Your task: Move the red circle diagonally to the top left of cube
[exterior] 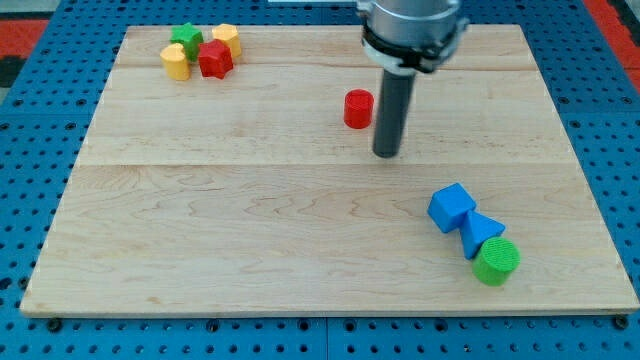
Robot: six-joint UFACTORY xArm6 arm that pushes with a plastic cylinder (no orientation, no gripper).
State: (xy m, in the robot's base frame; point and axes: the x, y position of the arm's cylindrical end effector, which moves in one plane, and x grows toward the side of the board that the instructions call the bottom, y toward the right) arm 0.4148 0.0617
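The red circle (pixel 358 108) is a small red cylinder above the board's middle. The blue cube (pixel 451 207) sits at the lower right, well below and to the right of the red circle. My tip (pixel 386 154) is on the board just to the lower right of the red circle, a small gap apart from it, and up and to the left of the cube. The rod rises from the tip to the arm's grey end at the view's top.
A blue triangular block (pixel 482 234) touches the cube's lower right, and a green cylinder touches the triangular block. At the top left a green star-like block (pixel 185 39), a red star-like block (pixel 215 59) and two yellow blocks (pixel 175 62) (pixel 226 38) cluster. The wooden board (pixel 200 220) lies on a blue pegboard.
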